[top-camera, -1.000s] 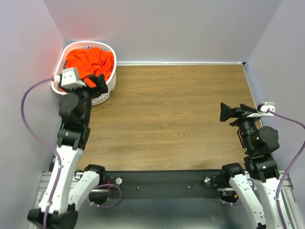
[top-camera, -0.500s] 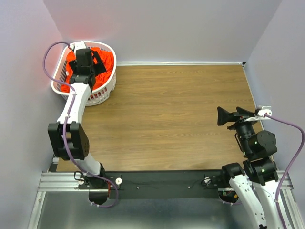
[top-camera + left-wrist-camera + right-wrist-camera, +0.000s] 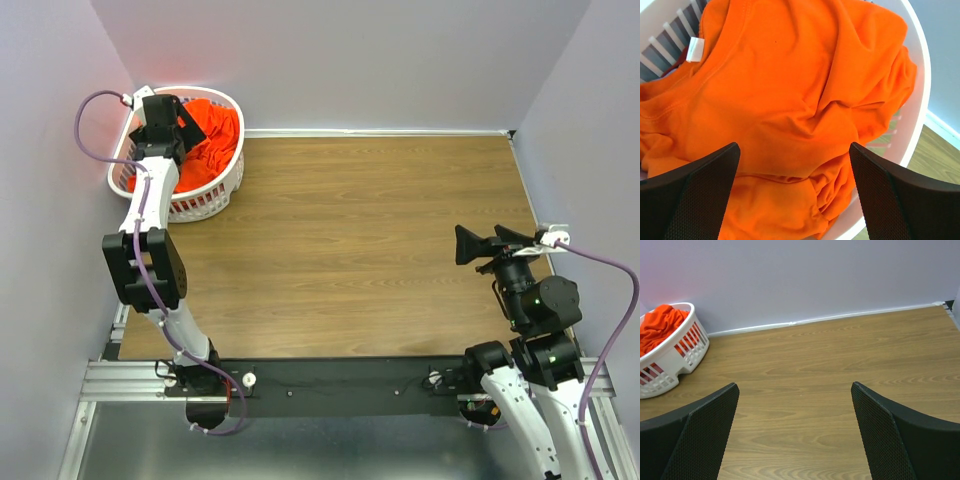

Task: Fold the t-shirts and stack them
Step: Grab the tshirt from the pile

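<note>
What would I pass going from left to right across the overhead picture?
White basket holding the orange t-shirt → wooden table → right hand, open.

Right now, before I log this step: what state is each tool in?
Left tool: open, empty, over the orange t-shirt in the basket.
Right tool: open, empty, above the table.

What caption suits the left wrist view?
Open left claw poised above the crumpled orange t-shirt in the white basket.
</note>
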{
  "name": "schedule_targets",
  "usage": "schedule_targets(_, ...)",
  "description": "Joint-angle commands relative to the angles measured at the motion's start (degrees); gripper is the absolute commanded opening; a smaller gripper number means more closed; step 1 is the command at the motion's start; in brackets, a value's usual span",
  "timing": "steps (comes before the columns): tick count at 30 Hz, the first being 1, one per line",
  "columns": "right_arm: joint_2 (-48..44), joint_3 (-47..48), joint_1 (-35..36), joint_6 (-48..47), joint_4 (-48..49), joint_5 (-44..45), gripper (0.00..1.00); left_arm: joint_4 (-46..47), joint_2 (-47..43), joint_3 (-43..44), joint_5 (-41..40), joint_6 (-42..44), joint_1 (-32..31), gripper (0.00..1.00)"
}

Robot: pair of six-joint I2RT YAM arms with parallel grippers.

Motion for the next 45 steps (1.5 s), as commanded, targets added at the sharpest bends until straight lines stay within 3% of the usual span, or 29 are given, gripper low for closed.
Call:
schedule_targets(1, -1.03, -1.01, 0.37, 0.15, -0.48, 1.69, 1.00, -1.31, 1.83, 0.01, 0.65, -3.31, -0.03, 0.98)
schedule_targets(11, -1.20, -1.27, 0.64, 0.06, -0.13, 1.78, 1.00, 0.44, 3.68, -0.96, 0.38, -3.83, -0.04, 0.84)
schedule_targets(14, -1.20, -1.27, 0.64, 0.06, -0.04, 1.61, 1.00, 1.06, 3.85, -1.13, 0.29, -3.40, -0.12, 0.75)
schedule_targets(20, -1.29, -1.36, 0.81, -0.11, 0.05, 1.69, 1.00, 1.32, 2.98, -0.96, 2.05, -2.87, -0.04, 0.37)
schedule_targets(21, -1.29, -1.36, 0.72, -0.12, 0.05, 1.61, 1.00, 1.58, 2.45, -1.04, 2.14, -2.87, -0.04, 0.25)
schedule_targets(22, -1.29, -1.36, 0.72, -0.03, 0.05, 1.52, 1.00, 1.93, 1.23, -0.87, 1.53, -2.87, -0.12, 0.19)
schedule_targets(25, -1.20, -1.45, 0.72, -0.12, 0.05, 1.43, 1.00, 1.76, -1.49, 0.53, -0.40, -2.26, -0.12, 0.18)
schedule_targets(28, -1.20, -1.36, 0.72, -0.12, 0.14, 1.34, 1.00, 0.36, -3.70, 4.22, -3.74, 0.19, -0.56, 0.00)
schedule_targets(32, -1.20, -1.36, 0.81, -0.12, 0.22, 1.26, 1.00, -0.70, -5.55, 10.63, -9.01, 4.51, -1.88, 0.00)
schedule_targets(39, -1.03, -1.45, 0.81, -0.11, 0.22, 1.26, 1.00, -1.49, -5.64, 20.56, -10.78, 9.78, -3.11, 0.00)
schedule_targets(45, -1.03, -1.45, 0.81, -0.20, 0.14, 1.78, 1.00, 2.11, -5.73, 28.73, -8.50, 17.69, -15.22, 0.00)
